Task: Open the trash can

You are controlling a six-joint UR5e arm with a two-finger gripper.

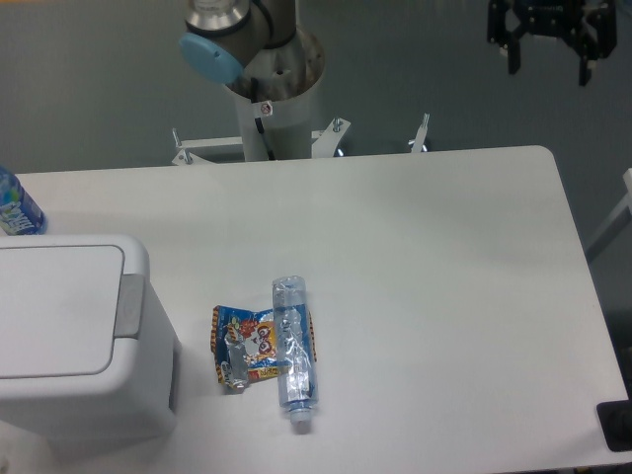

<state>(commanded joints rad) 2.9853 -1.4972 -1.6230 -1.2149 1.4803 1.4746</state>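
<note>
The trash can (69, 336) is a large boxy white bin at the table's left front, its flat white lid down and the grey push-bar (129, 306) on its right side. My gripper (549, 61) hangs at the top right, beyond the table's far right corner, high above and far from the bin. Its two black fingers point down with a gap between them and hold nothing.
A clear plastic bottle (293, 354) lies on the white table (444, 276) beside a colourful snack wrapper (247, 346), just right of the bin. A blue-labelled bottle (15, 205) stands at the left edge. The arm's base (272, 99) rises behind the table's far edge.
</note>
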